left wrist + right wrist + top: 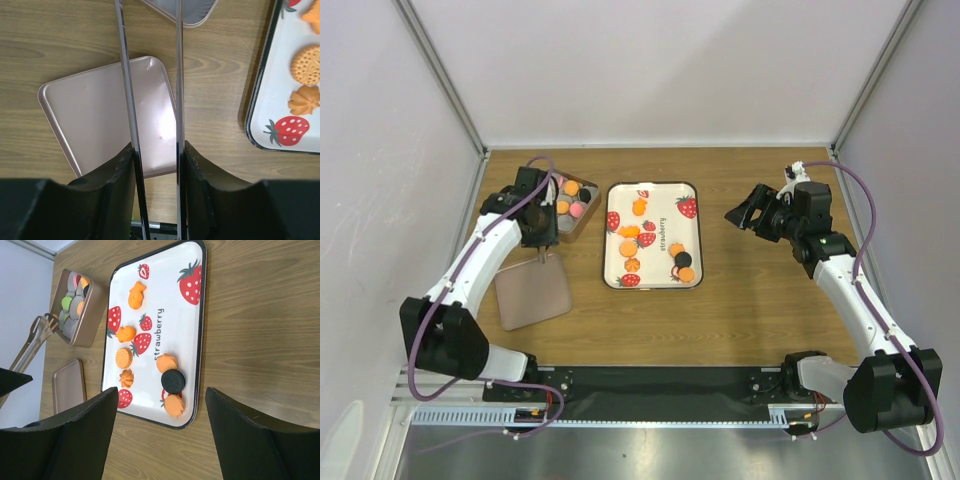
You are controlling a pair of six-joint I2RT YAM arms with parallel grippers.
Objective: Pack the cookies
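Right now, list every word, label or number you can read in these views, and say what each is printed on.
"strawberry": black lettering on the white tray.
No other text, number or label can be read in any view.

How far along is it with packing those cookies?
Done: some cookies already sit in the tin. In hand: the left end effector grips tongs, apparently empty; the right end effector is open. Left: seven more cookies lie on the strawberry tray, and the lid lies off on the table.
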